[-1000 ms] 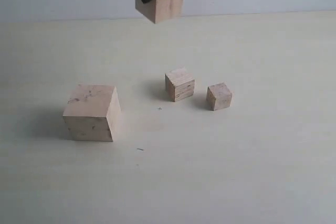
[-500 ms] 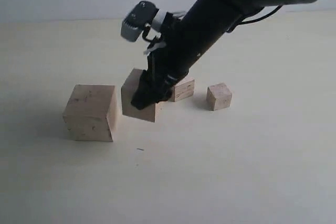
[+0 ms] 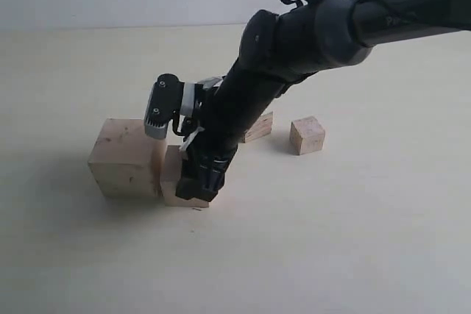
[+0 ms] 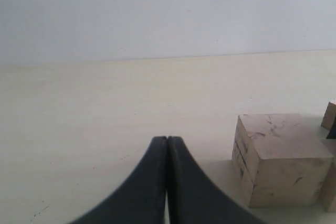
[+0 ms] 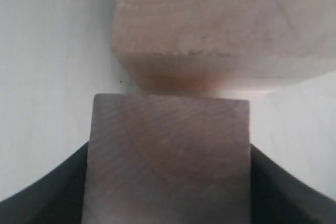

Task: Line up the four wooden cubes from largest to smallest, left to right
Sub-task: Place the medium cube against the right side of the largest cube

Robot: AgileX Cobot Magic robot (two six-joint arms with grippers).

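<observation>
The right tool (image 3: 197,184), at the end of the black right arm (image 3: 294,42) that reaches down across the middle of the desk (image 3: 331,255), clamps the second-largest cube (image 3: 172,174) between its two fingers. The jaws stand fairly wide apart, pressed to opposite faces of the block. The wrist view shows the wood filling the gap from one finger to the other.

The held cube sits down at desk level, just to the right of the largest cube (image 3: 126,157), the one with dark flecks. Their near faces are very close, though the pictures do not show whether they touch.

Behind the arm, the third cube (image 3: 260,126) shows only in part, and the smallest cube (image 3: 307,135) stands near it on the right, clear of the arm.

The left tool (image 4: 167,182) is held well above the desk with its two dark fingers pressed together and nothing between them. The largest cube lies off to one side of it.
</observation>
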